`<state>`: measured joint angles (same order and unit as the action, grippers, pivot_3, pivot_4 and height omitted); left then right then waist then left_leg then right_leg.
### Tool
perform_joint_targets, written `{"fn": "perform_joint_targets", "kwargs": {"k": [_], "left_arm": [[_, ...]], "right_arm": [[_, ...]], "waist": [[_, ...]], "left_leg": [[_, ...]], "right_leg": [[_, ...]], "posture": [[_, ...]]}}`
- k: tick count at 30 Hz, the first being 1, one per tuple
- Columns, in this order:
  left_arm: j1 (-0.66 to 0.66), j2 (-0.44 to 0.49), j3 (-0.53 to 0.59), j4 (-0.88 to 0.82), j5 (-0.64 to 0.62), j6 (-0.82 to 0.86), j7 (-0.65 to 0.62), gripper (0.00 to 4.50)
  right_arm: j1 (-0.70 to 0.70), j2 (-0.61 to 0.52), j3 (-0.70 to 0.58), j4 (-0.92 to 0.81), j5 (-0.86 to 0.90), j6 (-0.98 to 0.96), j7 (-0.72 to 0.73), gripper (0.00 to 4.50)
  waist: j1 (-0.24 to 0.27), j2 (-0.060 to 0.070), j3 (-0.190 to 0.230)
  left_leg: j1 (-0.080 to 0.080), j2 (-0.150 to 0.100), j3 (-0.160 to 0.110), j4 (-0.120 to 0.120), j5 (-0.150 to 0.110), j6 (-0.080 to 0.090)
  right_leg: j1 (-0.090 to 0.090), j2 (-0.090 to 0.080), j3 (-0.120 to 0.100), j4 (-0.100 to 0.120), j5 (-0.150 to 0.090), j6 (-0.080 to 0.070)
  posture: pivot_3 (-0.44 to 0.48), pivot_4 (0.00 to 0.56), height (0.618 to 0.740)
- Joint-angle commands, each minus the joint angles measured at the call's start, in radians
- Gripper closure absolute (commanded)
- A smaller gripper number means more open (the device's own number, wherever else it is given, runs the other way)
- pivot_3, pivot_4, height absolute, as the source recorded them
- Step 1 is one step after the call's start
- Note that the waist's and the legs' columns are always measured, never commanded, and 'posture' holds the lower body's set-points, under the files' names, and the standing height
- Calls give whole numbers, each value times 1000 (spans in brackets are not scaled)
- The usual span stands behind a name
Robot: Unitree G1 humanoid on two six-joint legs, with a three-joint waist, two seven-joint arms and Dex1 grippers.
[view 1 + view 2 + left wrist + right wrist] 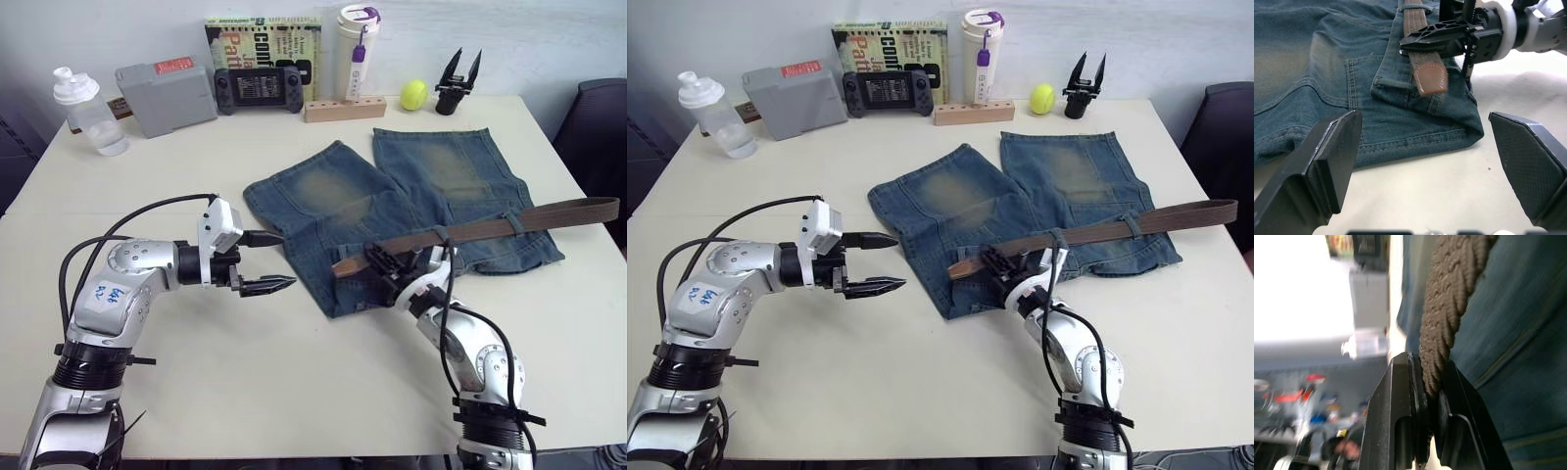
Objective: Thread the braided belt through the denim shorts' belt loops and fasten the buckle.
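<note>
The threading step is in hand: the denim shorts (392,211) lie flat in the middle of the table (294,392) with the waistband toward the near side and the legs pointing far, and the braided belt (509,223) runs along the waistband from its free right end, which overhangs the shorts to the right, to its tan leather tip (1431,78) at the left. At least one of the belt loops (510,227) already has the strap passing under it on the right part of the waistband. The right gripper (384,262) is clamped on the belt just behind the tip, its two black fingers pinching the woven strap between them, as the right wrist view shows close up. The left gripper (269,262) hovers over the bare table just left of the shorts' near-left corner, its fingers spread apart and holding nothing, pointed toward the tip. The buckle cannot be made out. Judging from this, the next move calls for the left gripper to stay where it is while the right one opens and grips the belt again, to feed the strap on toward the next loop without bunching the denim.
</note>
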<state>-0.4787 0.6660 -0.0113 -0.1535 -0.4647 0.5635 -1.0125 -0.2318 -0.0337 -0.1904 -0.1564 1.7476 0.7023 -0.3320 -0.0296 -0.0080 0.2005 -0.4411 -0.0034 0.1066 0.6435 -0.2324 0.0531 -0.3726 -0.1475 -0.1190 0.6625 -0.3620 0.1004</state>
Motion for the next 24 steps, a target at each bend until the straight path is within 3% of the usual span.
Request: {"fn": "perform_joint_targets", "kwargs": {"k": [1,11,19,24], "left_arm": [[1,9,6,-34,1,-13,2,0],[3,7,0,-33,4,-16,6,0],[2,5,-9,-19,10,-30,3,0],[-1,0,-14,-7,14,-38,0,0]], "right_arm": [[-27,27,11,-45,-4,-32,-22,4444],[-38,-24,-1,-36,-220,-85,-30,4444],[-22,-65,-24,-139,-137,-55,-148,1063],[-4,-57,-17,-207,-30,-70,-236,1063]], "waist": [[0,0,0],[2,0,0],[3,0,0],[2,0,0]], "left_leg": [[0,0,0,0,0,0],[-1,0,2,0,0,0],[-1,0,3,0,0,0],[-1,0,3,0,0,0]], "right_leg": [[-1,0,1,0,0,0],[-2,0,3,0,0,0],[-2,0,3,0,0,0],[-2,0,3,0,0,0]], "posture": [[0,150,694],[0,150,694],[0,150,694],[0,150,694]]}}
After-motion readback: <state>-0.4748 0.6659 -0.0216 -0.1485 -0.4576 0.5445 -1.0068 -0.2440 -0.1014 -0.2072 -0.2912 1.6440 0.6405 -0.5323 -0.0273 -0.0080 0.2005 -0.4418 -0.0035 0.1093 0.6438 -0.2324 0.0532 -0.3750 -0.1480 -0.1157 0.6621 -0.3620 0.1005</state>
